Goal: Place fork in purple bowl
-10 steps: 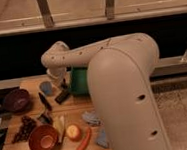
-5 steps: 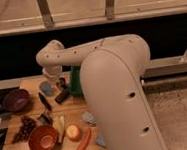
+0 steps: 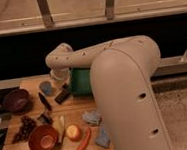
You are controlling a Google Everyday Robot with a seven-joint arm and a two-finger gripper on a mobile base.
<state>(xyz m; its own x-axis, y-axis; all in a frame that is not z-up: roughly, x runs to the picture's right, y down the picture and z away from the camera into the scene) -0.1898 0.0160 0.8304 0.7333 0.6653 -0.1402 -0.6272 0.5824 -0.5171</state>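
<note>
The purple bowl (image 3: 15, 100) sits at the table's left edge, dark and glossy. My gripper (image 3: 59, 85) hangs low over the table, just left of a green container (image 3: 80, 82) and about a bowl's width right of the purple bowl. It is shut on something, and I cannot tell what is between its fingers. I cannot make out the fork; it is hidden or too thin to see. A dark black-handled utensil (image 3: 43, 101) lies between the gripper and the purple bowl. My big white arm (image 3: 123, 86) fills the right half of the view.
An orange bowl (image 3: 42, 139) stands front left, with dark grapes (image 3: 24, 128) beside it. A round orange fruit (image 3: 73, 133), a carrot (image 3: 83, 141) and blue cloths (image 3: 92, 118) lie in front. A blue-grey object (image 3: 46, 87) sits at the back.
The arm swung slightly left and came back right. The gripper dipped a little and stays beside the green container. Objects on the table have not moved.
</note>
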